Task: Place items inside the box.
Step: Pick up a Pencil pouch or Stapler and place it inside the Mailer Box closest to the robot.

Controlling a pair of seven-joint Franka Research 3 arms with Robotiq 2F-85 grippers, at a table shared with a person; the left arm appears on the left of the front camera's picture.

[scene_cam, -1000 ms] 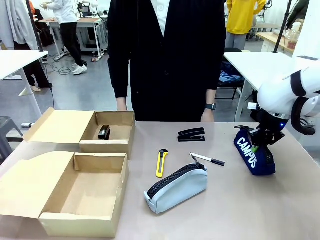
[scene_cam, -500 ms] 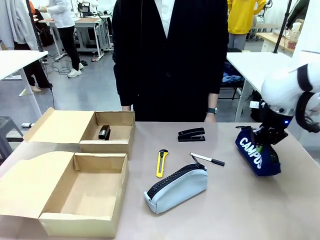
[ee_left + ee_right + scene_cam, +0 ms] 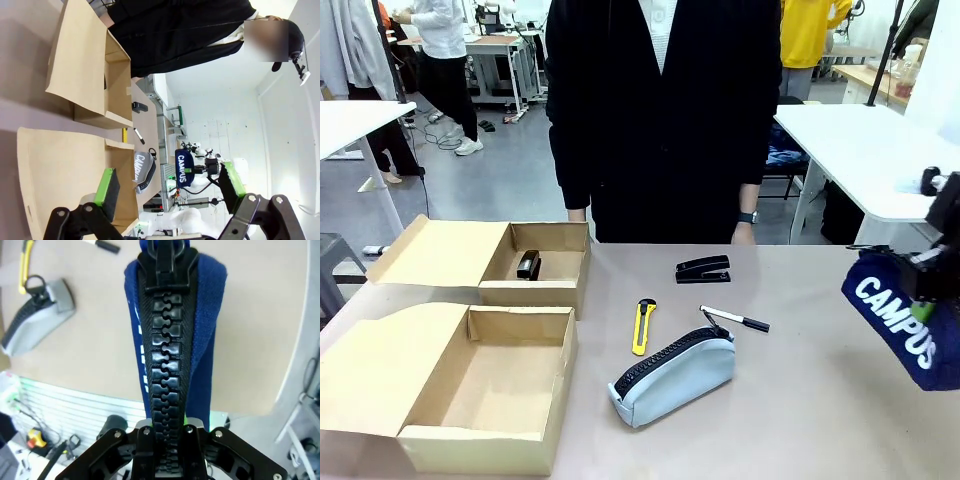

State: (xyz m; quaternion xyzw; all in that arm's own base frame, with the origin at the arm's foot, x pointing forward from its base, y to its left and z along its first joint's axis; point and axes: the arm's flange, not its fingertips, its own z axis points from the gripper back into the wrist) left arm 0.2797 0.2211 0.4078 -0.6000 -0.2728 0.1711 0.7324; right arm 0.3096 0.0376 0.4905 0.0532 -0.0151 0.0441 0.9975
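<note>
Well across the table [image 3: 790,410] waits the box [image 3: 530,293], flap open; the dark blue pouch [image 3: 905,335] hangs clear at my right, my right gripper [image 3: 167,440] clamped on its zip spine; I'd carry it high over the grey pouch [image 3: 672,378], then lower gently.

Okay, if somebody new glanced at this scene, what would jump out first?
The dark blue CAMPUS pouch, clamped in the right pincer and held up off the table at its right side. Then the grey pouch lying mid-table beside a yellow utility knife, and the open cardboard box at front left.
</note>
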